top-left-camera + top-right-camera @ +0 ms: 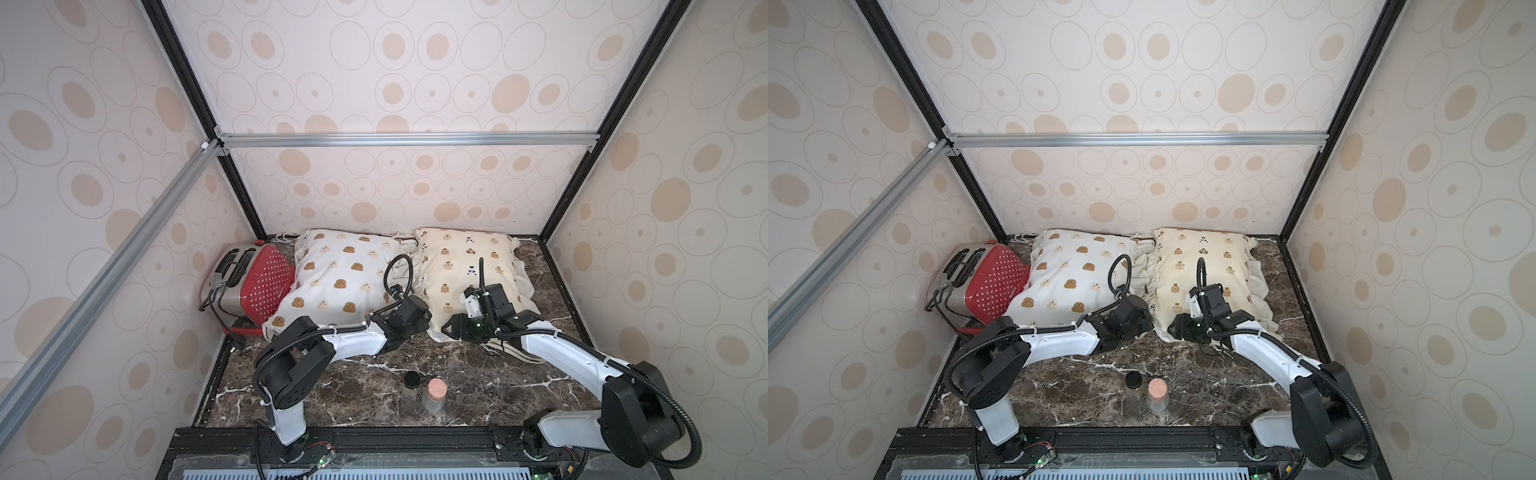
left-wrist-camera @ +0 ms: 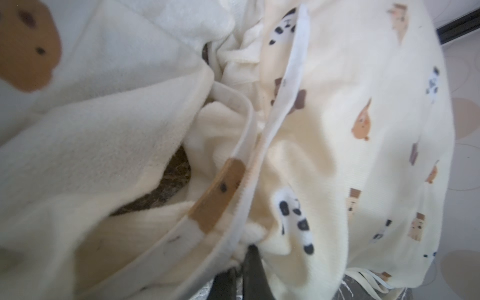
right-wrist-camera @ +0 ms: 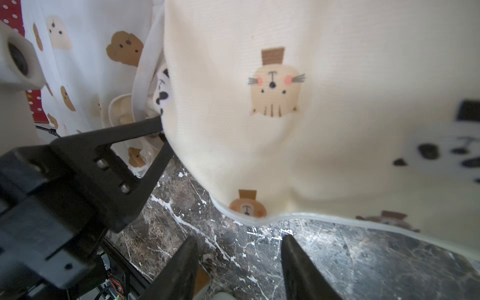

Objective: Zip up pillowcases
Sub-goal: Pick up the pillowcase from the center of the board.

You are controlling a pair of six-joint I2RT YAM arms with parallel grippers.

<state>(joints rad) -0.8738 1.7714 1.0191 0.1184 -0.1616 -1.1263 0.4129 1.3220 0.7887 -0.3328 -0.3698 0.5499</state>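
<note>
Two plump, ruffle-edged pillowcases laid flat side by side at rear of marble tabletop [image 1: 457, 386], ruffles touching between them. White pillowcase [image 1: 340, 278], printed with brown and cream bear heads, set at left, angled slightly. Cream-yellow pillowcase [image 1: 465, 266], printed with small bears and pandas, set at right; white zipper tape [image 2: 285, 85] seen along edge facing its neighbour, zip state not discernible; fabric puckered at near left corner; ties [image 1: 515, 353] trailed off near edge
</note>
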